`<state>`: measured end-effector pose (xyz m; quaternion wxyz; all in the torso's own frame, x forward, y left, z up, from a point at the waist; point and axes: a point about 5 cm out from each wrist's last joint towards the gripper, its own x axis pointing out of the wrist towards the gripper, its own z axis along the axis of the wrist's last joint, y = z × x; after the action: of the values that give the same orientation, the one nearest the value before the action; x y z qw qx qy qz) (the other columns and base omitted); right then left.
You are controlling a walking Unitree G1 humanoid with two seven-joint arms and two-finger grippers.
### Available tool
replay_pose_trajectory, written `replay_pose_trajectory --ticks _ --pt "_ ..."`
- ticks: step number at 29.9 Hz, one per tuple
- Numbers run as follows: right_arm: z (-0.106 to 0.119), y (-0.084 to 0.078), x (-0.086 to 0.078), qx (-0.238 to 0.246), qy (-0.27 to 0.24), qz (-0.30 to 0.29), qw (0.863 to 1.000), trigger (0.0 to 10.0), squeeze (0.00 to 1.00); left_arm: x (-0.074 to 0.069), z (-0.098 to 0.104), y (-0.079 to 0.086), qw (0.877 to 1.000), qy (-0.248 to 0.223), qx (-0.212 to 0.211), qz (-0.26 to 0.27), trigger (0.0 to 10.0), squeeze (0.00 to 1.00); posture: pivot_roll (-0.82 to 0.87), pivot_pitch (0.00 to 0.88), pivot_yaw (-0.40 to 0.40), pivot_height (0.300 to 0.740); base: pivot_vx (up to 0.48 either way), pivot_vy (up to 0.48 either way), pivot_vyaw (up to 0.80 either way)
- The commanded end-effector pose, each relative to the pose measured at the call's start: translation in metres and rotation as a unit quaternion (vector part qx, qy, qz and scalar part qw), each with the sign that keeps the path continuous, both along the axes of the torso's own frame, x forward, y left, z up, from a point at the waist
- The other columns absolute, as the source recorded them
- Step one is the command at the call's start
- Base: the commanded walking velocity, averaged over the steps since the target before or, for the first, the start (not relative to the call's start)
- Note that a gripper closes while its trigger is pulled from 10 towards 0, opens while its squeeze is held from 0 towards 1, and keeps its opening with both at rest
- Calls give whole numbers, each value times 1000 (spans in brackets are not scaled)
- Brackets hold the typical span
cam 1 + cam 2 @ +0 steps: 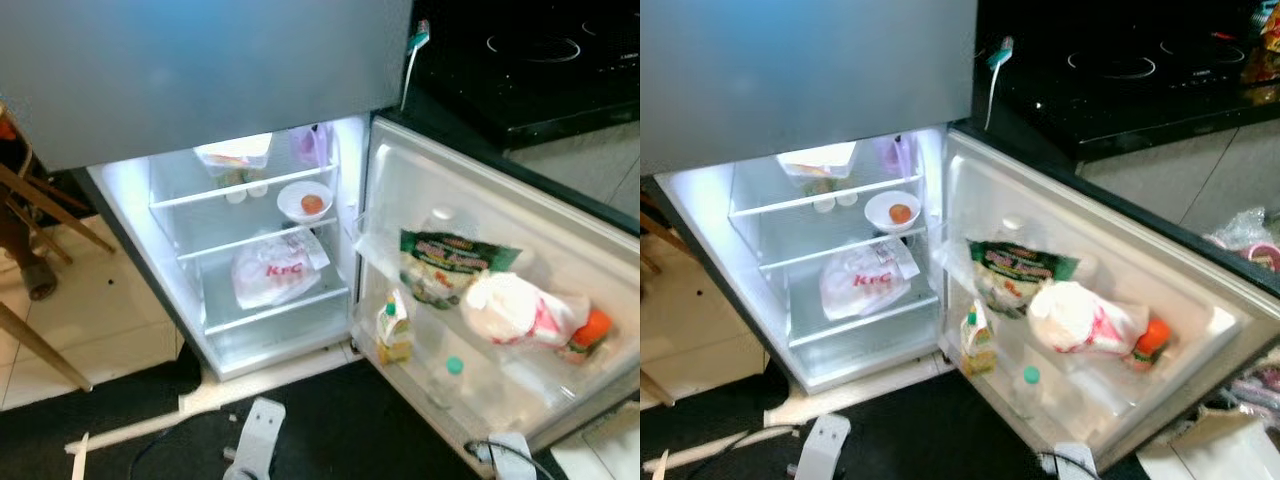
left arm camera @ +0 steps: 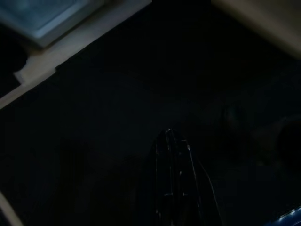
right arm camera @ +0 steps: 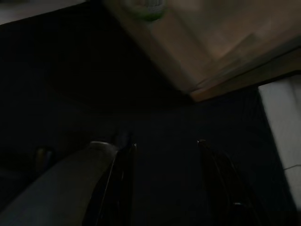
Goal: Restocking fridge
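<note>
Left gripper [image 2: 174, 179] hanging low over the dark floor mat [image 1: 330, 430], fingers pressed together, holding nothing. Right gripper [image 3: 167, 183] likewise idle above the mat, fingers spread apart with nothing between them. Judged as a pause before any reach.

Ahead, fridge [image 1: 250, 250] standing open and lit. KFC bag [image 1: 275, 268] laid flat on a lower shelf, bowl [image 1: 305, 200] with something orange one shelf up, wrapped food at the far top. To the right, open door's rack [image 1: 520, 390] keeping a carton [image 1: 393, 328] upright, a green salad bag [image 1: 450, 262] propped behind, a white-and-pink bag [image 1: 520, 308] slumped beside an orange-capped bottle [image 1: 590, 332].
</note>
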<state>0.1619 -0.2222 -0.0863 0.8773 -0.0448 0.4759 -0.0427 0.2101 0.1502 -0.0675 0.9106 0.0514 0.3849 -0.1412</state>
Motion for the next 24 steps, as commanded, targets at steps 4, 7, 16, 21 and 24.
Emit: replay_pose_trajectory --ticks 4,7,16,21,24 --pt "-3 2 -6 1 9 1 1000 10000 0 -9 -5 4 1000 17 4 3 10000 0 -103 60 36 740 0 -365 0" --pt "-3 1 -7 1 12 2 1000 10000 0 -9 -6 4 1000 19 3 4 10000 0 -105 61 38 740 0 -365 0" --pt "-13 -3 -34 -12 73 19 997 10000 0 -12 -7 6 1000 24 2 8 10000 0 -105 61 38 740 0 -365 0" --pt "-13 -14 -37 -33 99 0 995 10000 0 -14 -8 7 1000 26 1 13 10000 0 -108 66 42 740 0 -352 0" --pt "-12 -16 -38 -34 106 -12 994 10000 0 -15 -8 9 999 22 2 28 10000 0 -108 66 42 740 0 0 0"
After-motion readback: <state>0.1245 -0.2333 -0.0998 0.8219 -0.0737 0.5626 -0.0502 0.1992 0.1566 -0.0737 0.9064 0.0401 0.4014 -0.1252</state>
